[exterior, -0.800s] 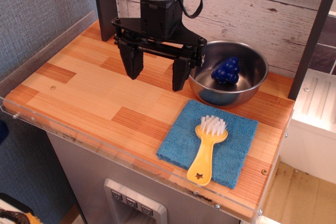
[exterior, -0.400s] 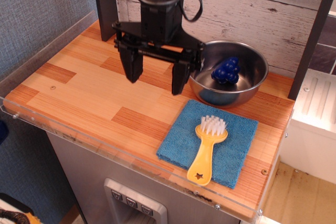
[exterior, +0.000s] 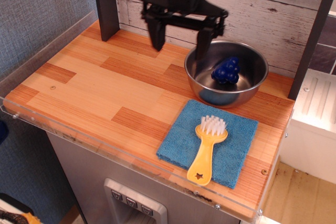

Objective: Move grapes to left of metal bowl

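- Centrally, the grapes (exterior: 227,70) lie inside the metal bowl (exterior: 247,95), right of the frame's middle, resting toward the bowl's far wall.
- Handling, judged: a light, rigid plastic bunch with a glossy, likely slippery surface; the jaws should close across its knobbly widest part.
- Appearance: dark blue, shiny, a cluster of round knobs, far smaller than the bowl.
- Gripper (exterior: 180,42): at upper centre, jaws spread wide and holding nothing; its right-hand finger hangs at the bowl's left rim.
- Below the bowl, a yellow brush (exterior: 208,149) rests on a blue cloth (exterior: 181,139).
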`<action>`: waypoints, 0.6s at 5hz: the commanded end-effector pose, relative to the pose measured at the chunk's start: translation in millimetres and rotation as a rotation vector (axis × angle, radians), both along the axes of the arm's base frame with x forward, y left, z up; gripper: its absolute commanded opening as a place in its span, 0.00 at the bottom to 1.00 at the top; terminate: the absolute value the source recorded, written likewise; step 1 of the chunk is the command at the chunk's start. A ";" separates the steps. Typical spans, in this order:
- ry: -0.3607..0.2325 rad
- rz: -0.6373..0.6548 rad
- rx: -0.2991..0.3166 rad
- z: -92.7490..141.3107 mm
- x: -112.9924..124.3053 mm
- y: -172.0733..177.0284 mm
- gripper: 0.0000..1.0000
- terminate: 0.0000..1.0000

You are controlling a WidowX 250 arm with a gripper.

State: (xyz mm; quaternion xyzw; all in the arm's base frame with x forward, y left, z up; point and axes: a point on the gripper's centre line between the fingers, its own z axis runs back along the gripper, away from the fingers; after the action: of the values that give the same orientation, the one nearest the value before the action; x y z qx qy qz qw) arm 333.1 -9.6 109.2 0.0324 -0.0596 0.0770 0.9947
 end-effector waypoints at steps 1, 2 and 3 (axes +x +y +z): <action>-0.049 -0.021 -0.034 -9.4 59.0 -28.2 1.00 0.00; -0.009 -0.032 -0.030 -28.4 68.0 -38.7 1.00 0.00; 0.027 -0.024 -0.043 -44.9 70.9 -39.8 1.00 0.00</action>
State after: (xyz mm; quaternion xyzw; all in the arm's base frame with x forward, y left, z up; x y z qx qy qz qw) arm 396.9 -51.8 43.9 0.0151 -0.0159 0.0630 0.9978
